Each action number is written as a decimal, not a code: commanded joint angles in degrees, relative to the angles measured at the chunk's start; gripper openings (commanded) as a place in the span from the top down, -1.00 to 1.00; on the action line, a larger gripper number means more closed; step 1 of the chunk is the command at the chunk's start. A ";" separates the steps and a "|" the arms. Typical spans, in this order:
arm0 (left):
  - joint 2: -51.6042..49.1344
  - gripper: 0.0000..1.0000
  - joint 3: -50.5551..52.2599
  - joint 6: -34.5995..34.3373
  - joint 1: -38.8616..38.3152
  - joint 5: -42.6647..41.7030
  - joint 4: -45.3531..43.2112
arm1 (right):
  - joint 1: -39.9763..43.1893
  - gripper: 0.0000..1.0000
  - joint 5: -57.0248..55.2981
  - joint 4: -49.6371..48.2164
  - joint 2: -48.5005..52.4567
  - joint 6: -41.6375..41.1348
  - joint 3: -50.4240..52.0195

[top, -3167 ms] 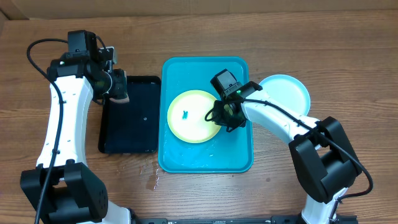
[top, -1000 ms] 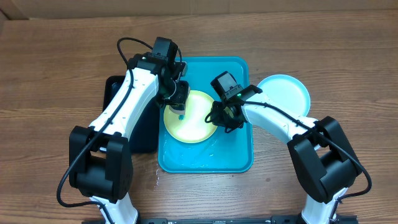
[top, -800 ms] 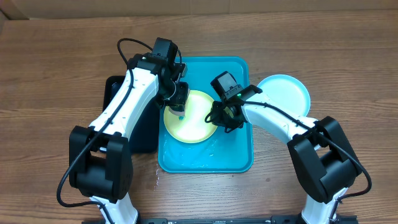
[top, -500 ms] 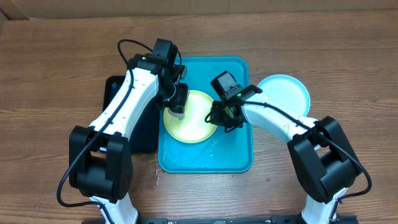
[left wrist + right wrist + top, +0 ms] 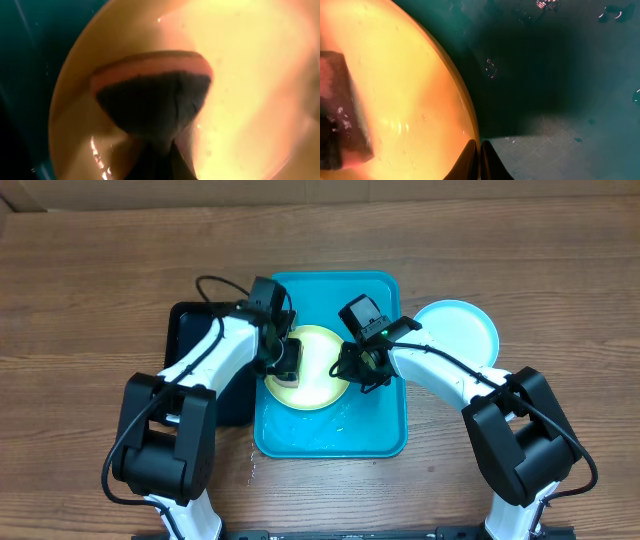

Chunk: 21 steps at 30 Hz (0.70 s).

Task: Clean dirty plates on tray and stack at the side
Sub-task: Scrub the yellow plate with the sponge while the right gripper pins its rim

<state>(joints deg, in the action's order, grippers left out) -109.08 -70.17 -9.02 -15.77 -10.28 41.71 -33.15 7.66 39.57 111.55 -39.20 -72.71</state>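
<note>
Over the tray (image 5: 385, 430), both arms bend inward: left gripper (image 5: 284, 368) clamps sponge (image 5: 155, 100) onto plate (image 5: 322, 388), right gripper (image 5: 357, 372) pinches its rim.

tray (image 5: 380, 430): pretty much mid-table (image 5: 100, 260)
small tray (image 5: 195, 330): just beside the tray's left side
plate (image 5: 320, 385): lying in the tray, over toward its left side
second plate (image 5: 465, 330): out on the table, just right of the tray's far corner
sponge (image 5: 155, 95): on the plate's left part, under the left gripper (image 5: 285, 370)
right gripper (image 5: 355, 370): at the plate's right rim
</note>
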 commanded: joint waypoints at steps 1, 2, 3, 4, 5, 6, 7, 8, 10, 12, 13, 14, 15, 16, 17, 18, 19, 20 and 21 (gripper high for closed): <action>-0.33 0.92 4.76 -3.76 -0.44 0.15 -3.78 | -0.39 0.92 -0.07 -0.11 0.02 -0.04 0.28; -0.33 0.92 5.51 -4.22 -0.44 0.09 -4.26 | -0.39 0.92 -0.07 -0.11 0.02 -0.07 0.31; -0.33 0.92 6.01 -4.55 -0.44 0.00 -4.28 | -0.39 0.92 -0.07 -0.13 0.02 -0.04 0.31; -0.33 0.92 6.27 -4.52 -0.44 -0.33 -4.13 | -0.39 0.92 -0.09 -0.15 0.02 -0.07 0.28; -0.33 0.91 6.27 -4.52 -0.44 -0.81 -3.69 | -0.39 0.92 -0.07 -0.15 0.02 -0.04 0.31; -0.33 0.91 6.27 -4.52 -0.44 -2.05 -3.32 | -0.39 0.92 -0.07 -0.13 0.02 -0.07 0.31; -0.33 0.92 6.27 -4.50 -0.44 -3.91 -2.99 | -0.39 0.92 -0.07 -0.13 0.02 -0.07 0.31; -0.33 0.92 6.27 -4.48 -0.44 -5.88 -2.93 | -0.39 0.92 -0.07 -0.13 0.02 -0.04 0.28; -0.33 0.91 6.27 -4.28 -0.44 -12.07 -3.06 | -0.39 0.92 -0.07 -0.13 0.02 -0.07 0.31; -0.33 0.92 6.27 -4.28 -0.44 -17.44 -3.85 | -0.39 0.92 -0.07 -0.15 0.02 -0.07 0.31; -0.33 0.92 6.25 -4.28 -0.44 -19.87 -4.57 | -0.39 0.92 -0.07 -0.15 0.02 -0.07 0.31; -0.33 0.92 6.10 -4.28 -0.28 -21.75 -5.33 | -0.39 0.92 -0.07 -0.13 0.02 -0.07 0.31; -0.31 0.92 5.57 -4.28 0.04 -23.47 -5.90 | -0.39 0.92 -0.07 -0.13 0.02 -0.07 0.31; -0.31 0.92 4.48 -4.28 0.48 -25.22 -6.03 | -0.39 0.92 -0.07 -0.13 0.02 -0.04 0.31; -0.31 0.92 3.21 -4.31 0.94 -26.67 -5.86 | -0.39 0.92 -0.07 -0.11 0.02 -0.07 0.31; -0.28 0.92 1.38 -4.28 1.51 -28.44 -5.29 | -0.39 0.92 -0.07 -0.11 0.02 -0.07 0.31; -0.17 0.92 -0.87 -4.28 2.05 -29.90 -4.22 | -0.39 0.92 -0.07 -0.09 0.02 -0.04 0.31; -0.09 0.92 -2.93 -4.31 2.40 -30.27 -3.19 | -0.39 0.92 -0.07 -0.07 0.02 -0.04 0.31; 0.07 0.92 -5.18 -4.28 2.71 -30.21 -1.86 | -0.39 0.92 -0.07 -0.02 0.02 -0.04 0.31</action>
<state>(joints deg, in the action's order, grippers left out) -109.27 -68.29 -12.19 -14.57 -32.91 38.46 -33.15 7.51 39.79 111.55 -39.20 -72.69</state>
